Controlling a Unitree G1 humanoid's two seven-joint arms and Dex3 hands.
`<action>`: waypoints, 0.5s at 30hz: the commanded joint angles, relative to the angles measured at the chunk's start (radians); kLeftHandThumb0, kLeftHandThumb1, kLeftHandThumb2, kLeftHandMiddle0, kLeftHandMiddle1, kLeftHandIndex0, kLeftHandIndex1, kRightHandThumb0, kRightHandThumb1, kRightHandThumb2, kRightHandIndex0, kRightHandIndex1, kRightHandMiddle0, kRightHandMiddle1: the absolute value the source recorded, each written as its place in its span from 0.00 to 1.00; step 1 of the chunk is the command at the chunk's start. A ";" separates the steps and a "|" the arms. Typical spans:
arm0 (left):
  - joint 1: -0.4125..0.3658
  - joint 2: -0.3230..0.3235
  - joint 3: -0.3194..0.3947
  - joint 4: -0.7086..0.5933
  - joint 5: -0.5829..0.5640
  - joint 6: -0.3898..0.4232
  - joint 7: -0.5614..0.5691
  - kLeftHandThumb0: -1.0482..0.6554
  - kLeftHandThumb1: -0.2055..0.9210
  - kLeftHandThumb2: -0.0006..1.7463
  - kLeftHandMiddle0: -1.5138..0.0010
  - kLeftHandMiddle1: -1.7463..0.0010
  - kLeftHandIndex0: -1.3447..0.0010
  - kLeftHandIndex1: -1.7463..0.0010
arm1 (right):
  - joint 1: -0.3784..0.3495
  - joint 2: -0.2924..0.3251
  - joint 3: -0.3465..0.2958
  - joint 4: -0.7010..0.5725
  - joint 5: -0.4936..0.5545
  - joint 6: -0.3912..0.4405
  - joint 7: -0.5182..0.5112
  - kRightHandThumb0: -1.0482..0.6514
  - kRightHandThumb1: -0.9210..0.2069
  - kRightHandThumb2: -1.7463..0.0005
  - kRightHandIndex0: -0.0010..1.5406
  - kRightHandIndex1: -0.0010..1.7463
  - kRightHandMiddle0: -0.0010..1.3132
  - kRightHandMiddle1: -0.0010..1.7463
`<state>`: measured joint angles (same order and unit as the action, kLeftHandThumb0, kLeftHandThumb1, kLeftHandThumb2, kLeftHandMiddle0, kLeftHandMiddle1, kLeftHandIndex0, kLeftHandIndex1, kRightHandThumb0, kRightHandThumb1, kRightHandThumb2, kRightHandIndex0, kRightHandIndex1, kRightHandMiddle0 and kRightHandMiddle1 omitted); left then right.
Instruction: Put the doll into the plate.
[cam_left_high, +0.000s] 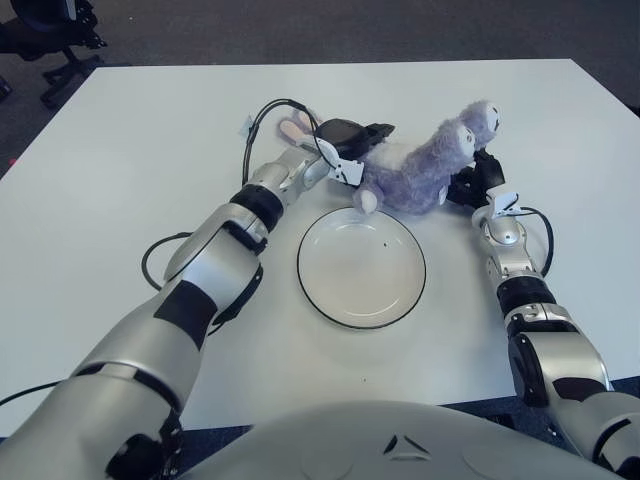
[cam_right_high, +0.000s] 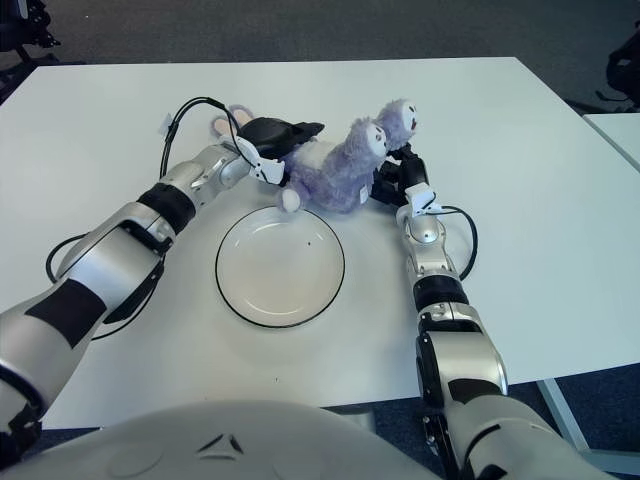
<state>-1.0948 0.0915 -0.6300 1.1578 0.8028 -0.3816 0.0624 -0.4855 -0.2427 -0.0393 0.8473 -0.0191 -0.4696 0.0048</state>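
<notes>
Currently I have the doll (cam_left_high: 412, 172) between my left hand (cam_left_high: 345, 140) and right hand (cam_left_high: 474, 181), left fingers still open, beyond the plate (cam_left_high: 361, 266). Next, I judge, I am carrying it nearer, over the plate, then releasing.

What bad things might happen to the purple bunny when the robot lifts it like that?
The doll is lying between the left hand and the right hand, just beyond the plate. If one hand eases off first during the lift, it might slip and drop onto the table instead. It is also long and floppy, with one foot hanging near the plate's far rim, so it may land half outside or nudge the plate.
</notes>
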 joint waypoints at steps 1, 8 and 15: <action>0.009 -0.008 -0.023 0.036 0.010 0.005 -0.024 0.24 0.94 0.00 0.56 0.97 0.78 1.00 | 0.108 0.030 0.031 0.084 -0.030 0.043 0.028 0.38 0.30 0.45 0.58 1.00 0.32 1.00; -0.012 -0.020 -0.073 0.089 0.036 0.057 -0.093 0.26 0.92 0.00 0.72 0.41 0.77 1.00 | 0.114 0.026 0.043 0.068 -0.039 0.053 0.035 0.38 0.30 0.45 0.58 1.00 0.32 1.00; -0.015 -0.022 -0.085 0.093 0.028 0.063 -0.093 0.26 0.92 0.00 0.74 0.33 0.76 0.99 | 0.114 0.025 0.044 0.067 -0.038 0.053 0.035 0.38 0.30 0.45 0.58 1.00 0.32 1.00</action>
<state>-1.1381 0.0706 -0.6923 1.2188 0.8145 -0.3334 0.0124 -0.4856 -0.2433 -0.0305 0.8461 -0.0194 -0.4700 0.0113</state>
